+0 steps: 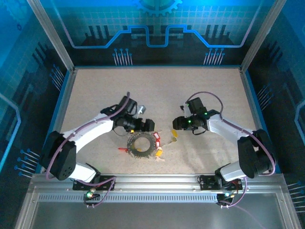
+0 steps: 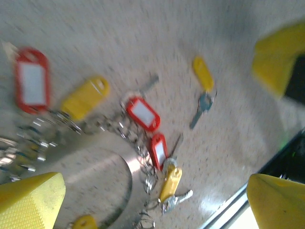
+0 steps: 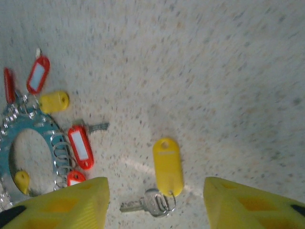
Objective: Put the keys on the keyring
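Both grippers empty; one key lies off the ring.
Your left gripper (image 1: 148, 126) hangs over the dark grey flat round keyring (image 1: 141, 143) with its yellow fingers (image 2: 28, 198) spread wide, holding nothing. The ring lies flat on the speckled table (image 1: 157, 90), with red- and yellow-headed keys (image 2: 143, 113) chained around it. Your right gripper (image 1: 177, 123) has its fingers apart and empty, either side of a loose yellow-headed silvery key (image 3: 167, 164) just right of the ring.

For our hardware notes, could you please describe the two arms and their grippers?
Both the left arm and right arm have white links, black joints and looping purple-grey cables. The fingers are yellow with a dimpled texture; a green light glows at the right wrist.
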### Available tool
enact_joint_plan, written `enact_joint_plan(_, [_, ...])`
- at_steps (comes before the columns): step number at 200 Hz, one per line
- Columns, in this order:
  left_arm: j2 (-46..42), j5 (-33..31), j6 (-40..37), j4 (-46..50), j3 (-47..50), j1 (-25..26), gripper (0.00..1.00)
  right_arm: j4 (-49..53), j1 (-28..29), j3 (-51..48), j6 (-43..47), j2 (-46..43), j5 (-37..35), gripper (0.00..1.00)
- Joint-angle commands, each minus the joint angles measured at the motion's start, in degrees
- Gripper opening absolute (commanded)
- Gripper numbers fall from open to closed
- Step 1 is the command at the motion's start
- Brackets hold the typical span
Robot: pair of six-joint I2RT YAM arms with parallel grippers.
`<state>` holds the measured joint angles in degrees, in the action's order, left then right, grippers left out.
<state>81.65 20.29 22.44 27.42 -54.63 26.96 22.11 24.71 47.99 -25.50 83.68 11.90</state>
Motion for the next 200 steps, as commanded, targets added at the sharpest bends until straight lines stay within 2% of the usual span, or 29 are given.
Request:
enact_joint_plan(1, [-2.8, -2.5, -1.9, 3.8, -2.0, -4.7, 0.99, 3.7, 2.5, 0.8, 0.5, 1.5, 1.7, 0.49])
enact_joint_plan(36, [-4.8, -4.3, -4.8, 5.8, -4.7, -10.8, 0.99, 2.4, 8.3, 2.1, 8.6, 1.8, 10.1, 0.48])
enact_joint_plan(59, [-5.9, -6.5, -7.8, 4.1, -7.0, -13.2, 0.99, -1.8, 13.6, 1.4, 15.3, 0.4, 9.4, 0.48])
enact_joint_plan(80, [-8.7, -12.9, -8.8, -1.8, -5.3, -13.2, 0.99, -4.2, 19.7, -0.3, 26.7, -2.4, 6.7, 0.50])
enact_joint_plan(114, [-15.7, -15.9, -10.1, -14.7, 2.6, -13.3, 0.99, -17.5, 26.7, -9.1, 44.0, -9.6, 7.7, 0.51])
enact_joint_plan(126, [-17.9, -18.7, -10.1, -19.7, 6.8, -13.3, 0.99, -20.7, 29.2, -10.9, 49.8, -10.5, 5.9, 0.51])
enact_joint_plan(148, [-19.3, -23.7, -9.2, -25.1, 11.7, -13.5, 0.99, -23.0, 33.7, -11.9, 57.7, -8.3, 2.5, 0.49])
enact_joint_plan(177, [-18.5, -25.4, -11.1, -22.5, 10.5, -13.6, 0.99, -23.1, 38.3, -9.4, 63.7, 0.1, -0.7, 0.42])
enact_joint_plan(200, [-18.0, -26.9, -11.5, -20.9, 9.3, -13.7, 0.99, -25.7, 40.4, -8.4, 65.0, 4.5, -6.6, 0.43])
